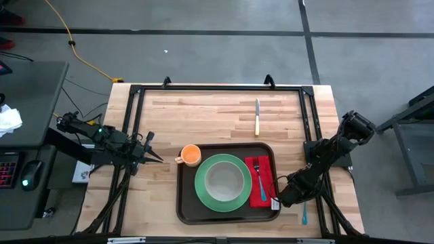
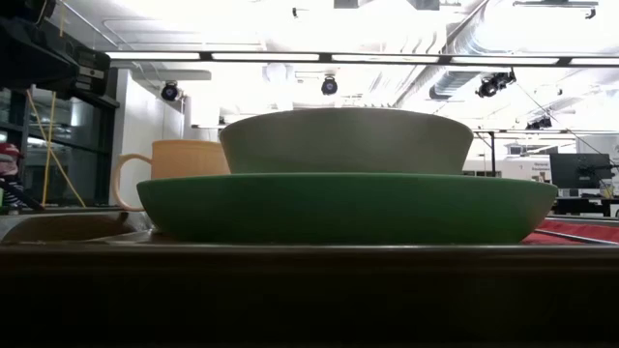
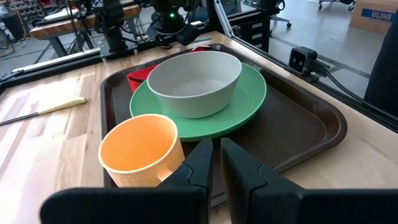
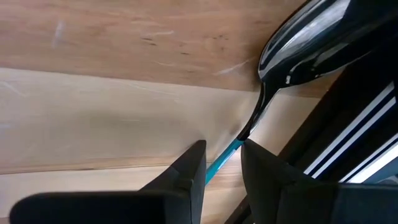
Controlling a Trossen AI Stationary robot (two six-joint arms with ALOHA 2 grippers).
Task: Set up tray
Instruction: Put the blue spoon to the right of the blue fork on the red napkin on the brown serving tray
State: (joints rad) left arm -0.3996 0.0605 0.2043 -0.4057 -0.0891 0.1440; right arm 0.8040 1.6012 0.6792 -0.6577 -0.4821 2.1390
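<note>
tray [image 1: 184, 203], dark brown with a raised rim, lies on the near middle of the wooden table [image 1: 203, 115]; on it a green plate [image 1: 220, 183] carries a pale grey bowl [image 1: 224, 179], and the two sit stacked in the low view, bowl [image 2: 346, 140] on plate [image 2: 343, 208]; an orange cup [image 1: 190, 155] stands in the tray's far left corner, touching or just beside the plate, its handle turned toward the left arm; a red napkin [image 1: 258, 181] lies along the tray's right side with a fork [image 1: 257, 176] on top of it; a knife [image 1: 257, 116] with a pale yellow handle lies on bare wood beyond the tray, well apart from it; left gripper [image 1: 154, 157] hovers just beside the tray's left edge, pointing at the cup; in the left wrist view its fingers [image 3: 200, 168] stand nearly together with only a thin slit between them and nothing in it, the cup [image 3: 142, 149] right ahead of them; right gripper [image 1: 279, 200] is low at the tray's right edge, near its front corner; in the right wrist view its fingers [image 4: 189, 171] are a little apart and straddle the teal handle of a spoon [image 4: 292, 43] lying on the wood; whether they press on the handle cannot be told; the spoon's shiny bowl lies beyond the fingertips, near the table's black frame [image 4: 354, 137].
</note>
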